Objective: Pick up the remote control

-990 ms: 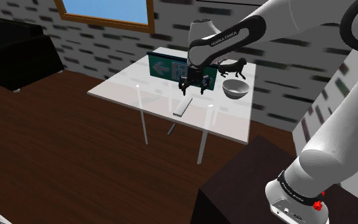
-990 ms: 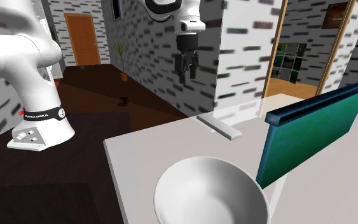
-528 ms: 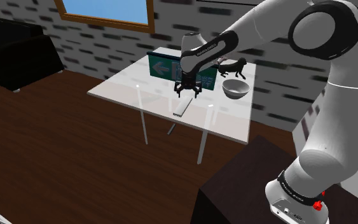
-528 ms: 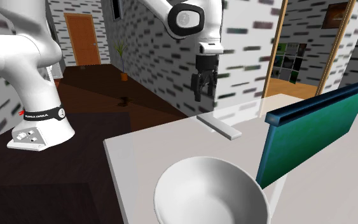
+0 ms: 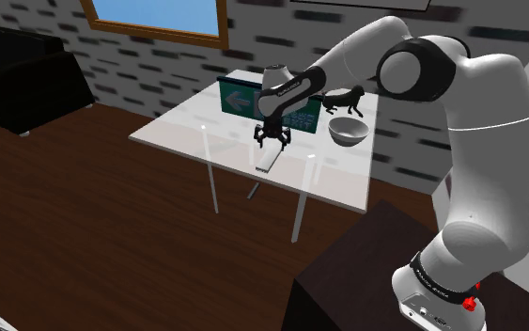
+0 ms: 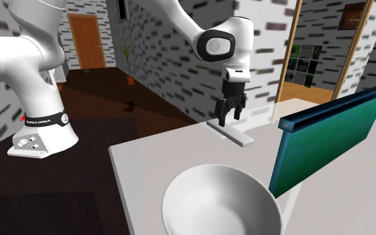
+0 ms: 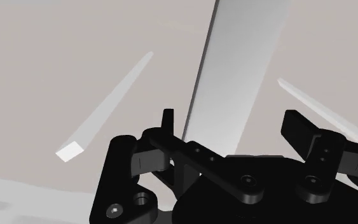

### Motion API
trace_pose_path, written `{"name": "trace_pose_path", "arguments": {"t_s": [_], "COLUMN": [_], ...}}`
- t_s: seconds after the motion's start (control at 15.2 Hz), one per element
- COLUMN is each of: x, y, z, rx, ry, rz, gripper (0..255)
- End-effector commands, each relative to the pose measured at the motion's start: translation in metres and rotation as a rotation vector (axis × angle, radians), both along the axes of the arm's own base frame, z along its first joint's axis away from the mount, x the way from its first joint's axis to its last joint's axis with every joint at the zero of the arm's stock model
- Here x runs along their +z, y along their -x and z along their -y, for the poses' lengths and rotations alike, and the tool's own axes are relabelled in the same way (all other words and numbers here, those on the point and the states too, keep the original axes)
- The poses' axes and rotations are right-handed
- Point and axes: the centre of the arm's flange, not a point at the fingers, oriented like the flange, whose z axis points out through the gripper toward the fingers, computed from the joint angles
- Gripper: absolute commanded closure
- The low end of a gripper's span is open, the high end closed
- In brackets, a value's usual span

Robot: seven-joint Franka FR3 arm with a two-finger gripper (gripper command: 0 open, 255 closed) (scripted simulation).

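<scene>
The remote control is a flat, pale grey slab lying near the front edge of the white table. In the second exterior view the remote control lies by the middle of the table's far edge. My black gripper hangs just above the remote's far end, pointing down. From the side the gripper is a short gap over the slab, not touching it. Seen from the wrist, the gripper is open, and its fingers stand apart on either side of the remote control.
A teal box stands upright behind the remote, with a white bowl and a black horse figurine beside it. In the second exterior view the bowl and teal box are close in front. A dark sofa stands far off.
The arm has swung the gripper down and over the table. It dropped from well above the remote to just over its end. The fingers stayed open.
</scene>
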Motion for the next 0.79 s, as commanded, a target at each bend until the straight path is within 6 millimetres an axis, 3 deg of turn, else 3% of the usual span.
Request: {"name": "trace_pose_path", "arguments": {"t_s": [0.0,0.4,0.46,0.73], "x": [-0.012,-0.036,-0.036,-0.036], "y": [-0.001,-0.001,-0.002,-0.002], "z": [0.0,0.0,-0.001,-0.001], "rx": [-0.006,-0.006,-0.006,-0.006], "ry": [0.0,0.0,0.0,0.0], "rz": [0.0,0.0,0.0,0.0], "gripper": [0,0,255,255]}}
